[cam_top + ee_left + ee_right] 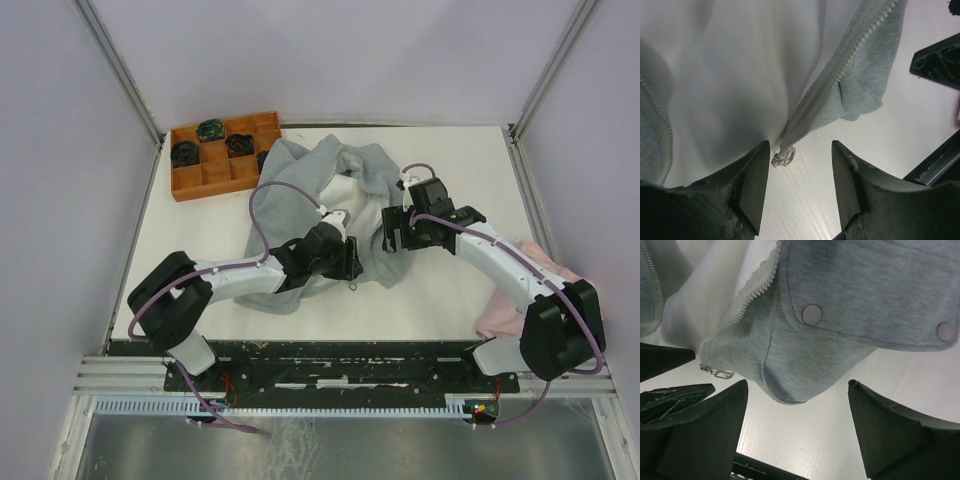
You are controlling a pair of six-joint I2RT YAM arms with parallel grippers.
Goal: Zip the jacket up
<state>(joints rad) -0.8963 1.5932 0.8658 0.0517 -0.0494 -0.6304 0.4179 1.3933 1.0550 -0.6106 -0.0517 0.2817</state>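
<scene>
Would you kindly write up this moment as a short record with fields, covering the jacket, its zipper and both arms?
jacket: grey, front open, white lining showing
zipper pull: at the bottom hem, between the left fingers, not gripped
left fingers: open
right fingers: open, either side of the jacket's lower pocket corner
elsewhere: orange tray back left; pink cloth beside the right arm

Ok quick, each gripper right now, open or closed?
Left gripper: open, holding nothing; zipper pull beside one finger.
Right gripper: open, holding nothing, by the jacket corner.
</scene>
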